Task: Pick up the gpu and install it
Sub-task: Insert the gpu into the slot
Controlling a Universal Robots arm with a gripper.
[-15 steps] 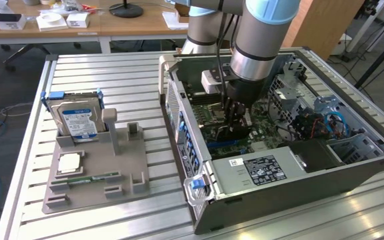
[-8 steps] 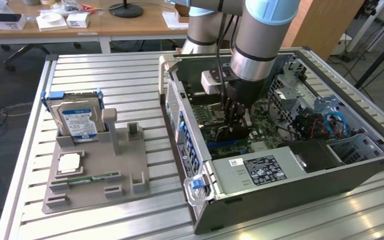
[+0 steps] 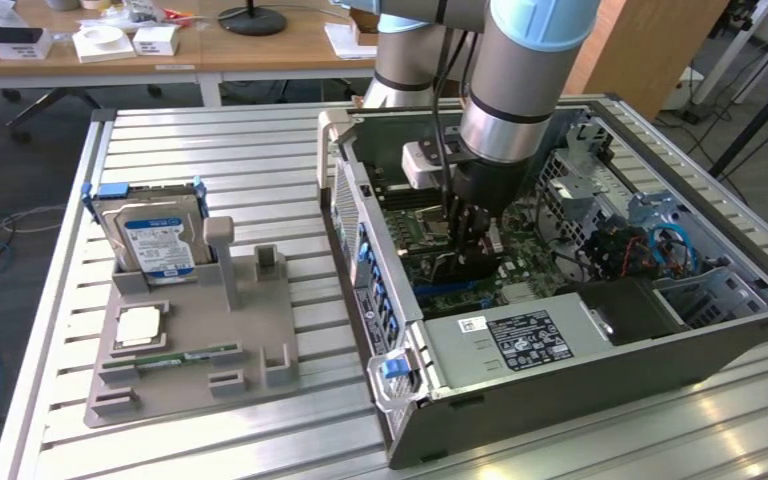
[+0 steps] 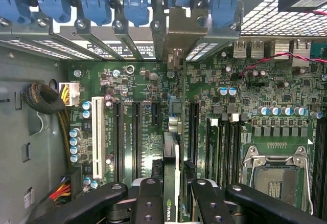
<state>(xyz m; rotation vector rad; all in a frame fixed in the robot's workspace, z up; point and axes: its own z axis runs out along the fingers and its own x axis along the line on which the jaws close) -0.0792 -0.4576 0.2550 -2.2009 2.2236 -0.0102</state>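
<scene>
Gripper (image 4: pixel 172 185) clamps the gpu (image 4: pixel 171 155) edge-on over the motherboard (image 4: pixel 245 91); card's lower edge and seating are hidden

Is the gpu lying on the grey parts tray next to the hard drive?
No, the gpu is held edge-on in the gripper above the motherboard slots.

High overview, close wrist (shared motherboard (image 4: pixel 134 83))

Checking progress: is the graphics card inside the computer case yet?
Inside: the claw grips the graphics card on edge at the motherboard slots; seated or not, cannot tell.
</scene>
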